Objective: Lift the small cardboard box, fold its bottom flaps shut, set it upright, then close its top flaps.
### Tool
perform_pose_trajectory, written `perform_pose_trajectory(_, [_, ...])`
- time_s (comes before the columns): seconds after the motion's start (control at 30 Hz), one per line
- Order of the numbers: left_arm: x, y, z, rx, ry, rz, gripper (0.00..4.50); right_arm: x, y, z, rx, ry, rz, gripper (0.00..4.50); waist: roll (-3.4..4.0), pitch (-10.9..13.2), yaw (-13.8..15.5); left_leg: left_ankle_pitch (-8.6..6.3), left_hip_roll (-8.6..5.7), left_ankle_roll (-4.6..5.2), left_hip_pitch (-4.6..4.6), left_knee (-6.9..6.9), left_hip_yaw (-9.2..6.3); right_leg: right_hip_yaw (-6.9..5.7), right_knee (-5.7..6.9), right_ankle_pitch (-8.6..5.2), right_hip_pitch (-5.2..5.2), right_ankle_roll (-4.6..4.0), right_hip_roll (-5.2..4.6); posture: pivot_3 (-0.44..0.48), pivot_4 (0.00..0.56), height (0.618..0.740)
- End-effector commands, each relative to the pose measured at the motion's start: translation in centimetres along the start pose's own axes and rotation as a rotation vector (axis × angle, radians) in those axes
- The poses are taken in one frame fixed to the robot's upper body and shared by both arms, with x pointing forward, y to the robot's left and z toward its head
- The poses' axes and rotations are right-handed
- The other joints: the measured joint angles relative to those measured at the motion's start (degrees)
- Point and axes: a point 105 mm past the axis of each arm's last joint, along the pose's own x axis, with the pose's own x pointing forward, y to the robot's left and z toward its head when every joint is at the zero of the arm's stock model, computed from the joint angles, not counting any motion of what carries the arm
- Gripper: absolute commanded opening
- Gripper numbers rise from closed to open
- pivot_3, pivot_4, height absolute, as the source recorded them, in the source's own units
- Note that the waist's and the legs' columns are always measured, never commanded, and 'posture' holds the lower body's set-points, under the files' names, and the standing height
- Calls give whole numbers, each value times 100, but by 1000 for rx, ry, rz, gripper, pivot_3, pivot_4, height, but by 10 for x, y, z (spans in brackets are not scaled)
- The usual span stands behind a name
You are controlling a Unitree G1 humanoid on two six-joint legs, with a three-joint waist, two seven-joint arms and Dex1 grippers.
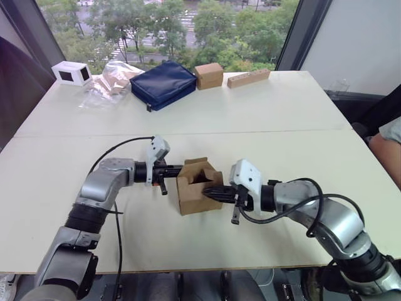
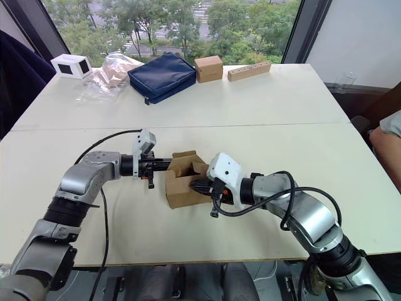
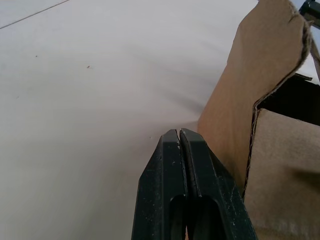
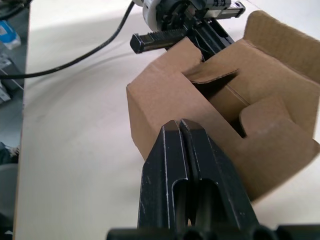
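Two grippers: both work at the small cardboard box (image 1: 199, 187), one from each side.
Box location: on the white table (image 1: 276, 113), near its front edge, between the two arms.
Box attitude: standing with its open end up; the flaps (image 4: 215, 75) at that end are only partly folded in, one flap (image 4: 280, 37) standing up.
Left gripper (image 1: 166, 170): fingers (image 3: 182, 165) clenched flat together, empty, tip beside the box's left wall near an upright flap (image 3: 262, 55).
Right gripper (image 1: 213, 191): fingers (image 4: 185, 150) pressed together, holding nothing, tips over the box's front flap.
Handling, weight: judged light; an empty carton, likely to slide on the smooth table when pushed from one side only.
Handling, stiffness: corrugated walls look stiff along the edges, but the open end will probably rack or dent under a hard squeeze.
Handling, flaps: hinged, springy at the crease; expect them to rise again unless held down.
Hold points: opposite side walls, low and close to the corners, where the board is best supported; avoid pinching a loose flap alone.
Other items: blue pouch (image 1: 163, 84), squarer tan box (image 1: 208, 75) and wooden block (image 1: 249, 78) lie well apart at the far edge.
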Motion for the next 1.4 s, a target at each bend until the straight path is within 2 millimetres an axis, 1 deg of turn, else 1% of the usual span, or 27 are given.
perform_pose_trajectory(0.03, [-4,3,11,34,-43,30,31,3,-2,5,-19,-27,-5,0,0,0,-3,0,0,0,0,0,0,0,0,0,0,0,0,0,150,740])
perform_pose_trajectory(0.13, [-9,11,12,37,-49,73,31,3,-4,4,-8,-29,-9,0,0,0,-6,0,0,0,0,0,0,0,0,0,0,0,0,0,150,740])
perform_pose_trajectory(0.2, [-23,20,18,39,-60,130,31,4,-5,3,1,-35,-9,0,0,0,-7,0,0,0,1,0,0,0,1,0,-1,0,0,0,150,740])
perform_pose_trajectory(0.23, [-35,22,22,38,-62,148,31,4,-6,5,8,-45,-7,0,0,0,-9,0,0,0,1,0,0,0,1,0,-1,0,0,0,150,740])
perform_pose_trajectory(0.27, [-46,20,25,41,-58,147,31,4,-8,6,12,-54,-6,0,0,0,-19,0,1,0,1,0,-1,0,0,0,-1,0,1,0,150,740])
perform_pose_trajectory(0.3, [-53,18,27,43,-53,142,31,4,-8,7,14,-59,-5,0,-2,1,-51,0,1,0,1,0,0,0,2,0,-4,0,2,0,150,740])
perform_pose_trajectory(0.33, [-59,10,28,40,-48,110,31,4,-9,7,12,-60,-4,0,-1,1,-64,0,7,0,0,-2,1,2,1,0,-8,0,9,0,150,740])
perform_pose_trajectory(0.37, [-64,-2,31,38,-47,61,31,4,-10,8,11,-61,-5,0,0,1,-61,0,9,0,0,-6,2,4,3,0,-12,0,11,0,150,740])
perform_pose_trajectory(0.5, [-72,-40,36,28,-32,-65,31,3,-13,8,7,-63,-5,0,0,0,3,2,6,-3,0,-8,0,3,4,-1,-8,-1,0,0,150,740])
perform_pose_trajectory(0.57, [-72,-60,33,22,-14,-111,31,3,-16,8,6,-64,-7,0,-2,0,10,2,0,-4,1,-2,0,3,1,0,2,0,-11,0,150,740])
perform_pose_trajectory(0.63, [-69,-72,31,-2,-18,-133,31,4,-18,8,4,-66,-7,0,-2,0,0,2,-2,-4,1,0,-1,2,-2,0,5,0,-13,0,150,740])
perform_pose_trajectory(0.7, [-66,-77,29,-16,-18,-140,31,5,-19,8,1,-69,-6,0,-2,0,1,2,-1,-4,2,-1,-2,3,-2,0,5,0,-14,0,150,740])
perform_pose_trajectory(0.8, [-56,-85,21,-24,4,-157,31,8,-19,10,-4,-77,-4,0,-2,0,-12,2,0,-4,4,-2,-3,2,-1,0,4,0,-10,0,150,740])
perform_pose_trajectory(0.93, [-47,-84,12,-9,30,-143,31,9,-17,13,-13,-86,4,0,-2,0,-11,2,1,-4,4,-3,-2,2,-1,0,3,0,-7,0,150,740])
perform_pose_trajectory(1.1, [-43,-79,3,7,66,-118,31,8,-16,17,-25,-95,8,0,-2,0,-8,2,0,-4,4,-3,-1,2,-1,0,3,0,-8,0,150,740])
perform_pose_trajectory(1.23, [-39,-77,-1,-24,47,-124,31,5,-14,21,-59,-97,16,0,-1,0,-9,2,0,-4,4,-3,-1,2,-2,0,3,0,-7,0,150,740])
perform_pose_trajectory(1.3, [-38,-74,-7,-21,61,-104,31,1,-13,28,-74,-121,18,0,-2,0,-3,2,0,-4,4,-3,-1,2,-2,0,3,0,-8,0,150,740])
perform_pose_trajectory(1.4, [-37,-73,-7,-33,46,-96,31,-13,-14,48,-95,-196,38,0,-1,0,-4,2,-1,-4,4,-3,-1,2,-2,0,4,0,-8,0,150,740])
